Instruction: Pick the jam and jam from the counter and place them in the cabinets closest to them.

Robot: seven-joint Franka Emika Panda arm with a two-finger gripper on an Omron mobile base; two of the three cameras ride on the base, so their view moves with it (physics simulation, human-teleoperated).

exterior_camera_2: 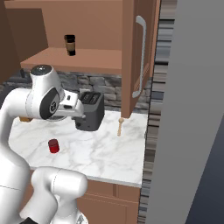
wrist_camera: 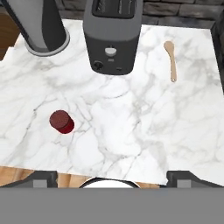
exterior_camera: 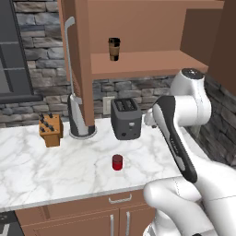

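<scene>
Claw (wrist_camera: 112, 177), jaws wide and empty, apparently high above the bench's (wrist_camera: 131, 118) front edge; next, descend onto the dark red jam (wrist_camera: 61, 121) for the cabinet (exterior_camera: 138, 62).

I find the desk (exterior_camera: 55, 166) to be polished white marble with grey veining, the jam (exterior_camera: 117, 162) a matt dark red, the toaster (exterior_camera: 126, 119) dull dark grey metal, the cabinets (exterior_camera: 138, 62) smooth reddish-brown wood, the knife block (exterior_camera: 50, 130) and spoon (wrist_camera: 171, 60) pale wood, the backsplash (exterior_camera: 41, 99) rough grey stone.

toaster (wrist_camera: 113, 35) top cropped, spoon (exterior_camera_2: 119, 127) tiny
</scene>
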